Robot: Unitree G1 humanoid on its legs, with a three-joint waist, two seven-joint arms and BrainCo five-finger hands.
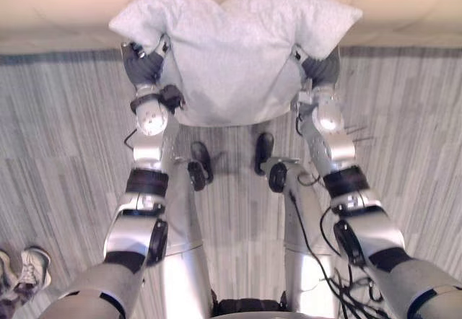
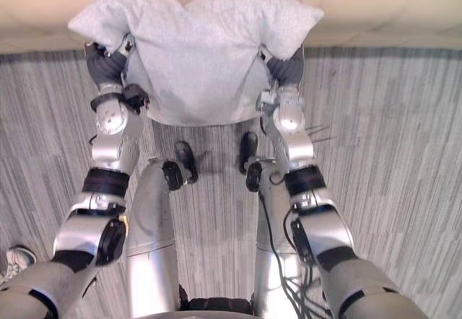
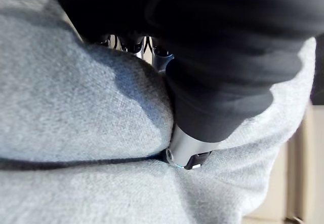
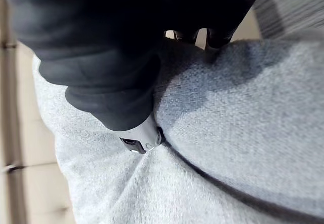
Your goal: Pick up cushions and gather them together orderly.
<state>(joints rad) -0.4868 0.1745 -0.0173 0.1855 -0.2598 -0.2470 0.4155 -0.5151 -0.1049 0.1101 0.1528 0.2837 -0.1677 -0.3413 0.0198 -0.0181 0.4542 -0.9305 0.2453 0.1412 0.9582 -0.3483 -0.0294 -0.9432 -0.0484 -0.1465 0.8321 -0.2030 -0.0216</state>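
Observation:
A light grey cushion (image 1: 231, 59) hangs in front of me, held up between both hands just before the sofa. My left hand (image 1: 141, 63) grips its left side and my right hand (image 1: 321, 66) its right side, under the cushion's drooping upper corners. In the left wrist view the thumb (image 3: 185, 150) digs into a fold of the grey fabric (image 3: 76, 107), with the fingers on the far side of it. The right wrist view shows the same pinch: the thumb (image 4: 142, 135) is pressed into the cushion (image 4: 228, 122).
A beige sofa (image 1: 72, 9) runs across the far side, with a seam between its seat pads behind the cushion. The floor (image 1: 404, 117) is grey striped carpet. A person's light shoes (image 1: 25, 272) stand at the lower left.

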